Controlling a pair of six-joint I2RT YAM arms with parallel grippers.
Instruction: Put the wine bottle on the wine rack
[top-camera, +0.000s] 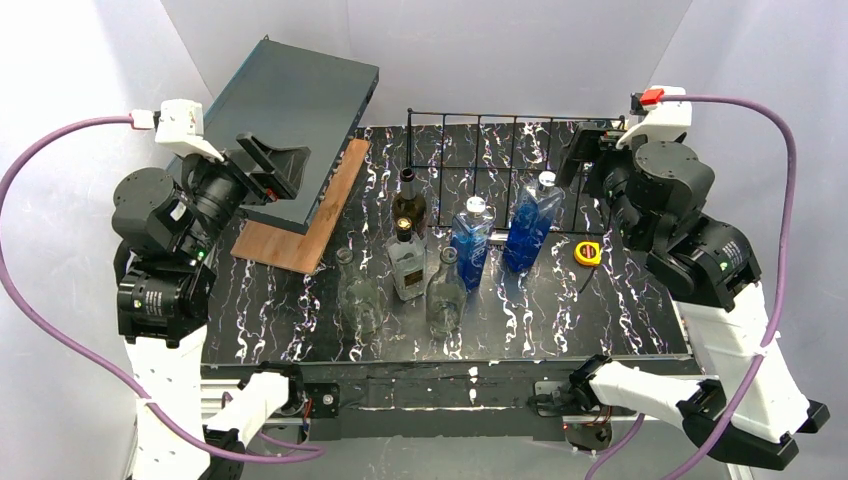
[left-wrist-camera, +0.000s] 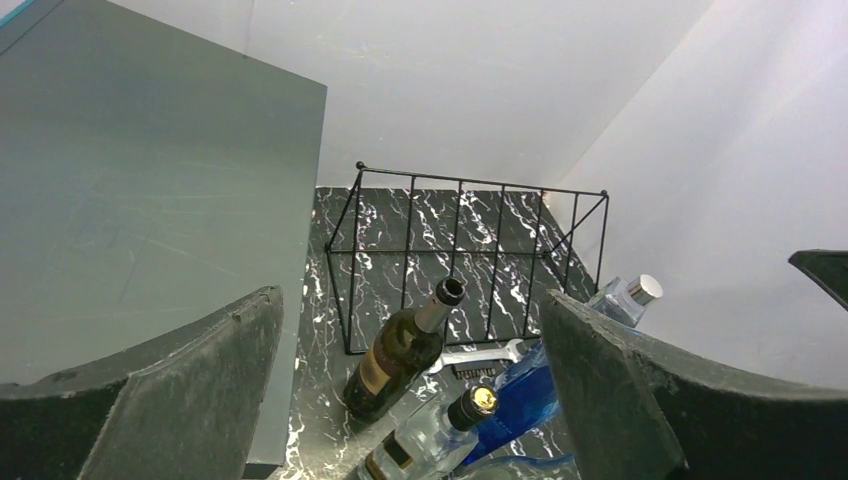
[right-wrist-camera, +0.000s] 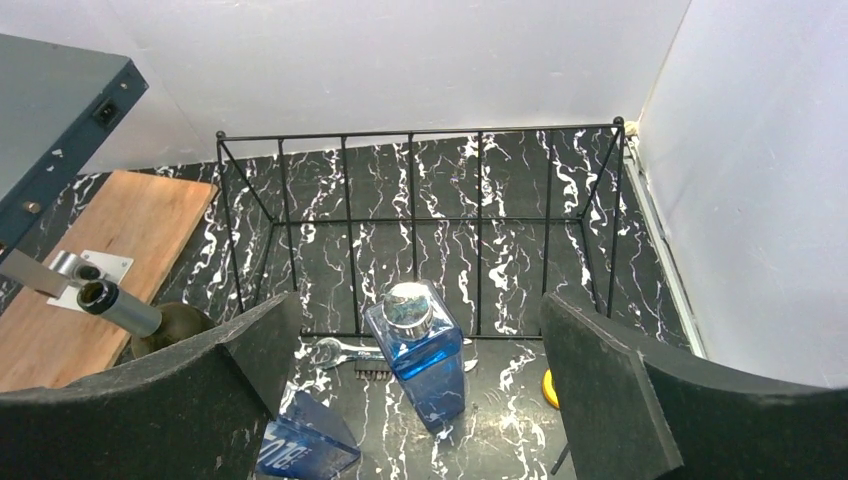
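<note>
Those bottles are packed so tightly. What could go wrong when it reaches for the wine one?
The dark wine bottle stands close to a clear labelled bottle, with a blue bottle nearby; the open left fingers reaching in could knock a neighbour over. The wine rack is thin wire with narrow slots, so a tilted bottle might catch an upright bar or shove the rack back.

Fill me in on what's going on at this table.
Two robot arms are meant to put the wine bottle on the wine rack, but nothing is in hand yet. The left gripper hangs open over the grey box. The right gripper is open by the rack's right end. The dark wine bottle stands upright among other bottles, just in front of the rack, whose slots are empty.
</note>
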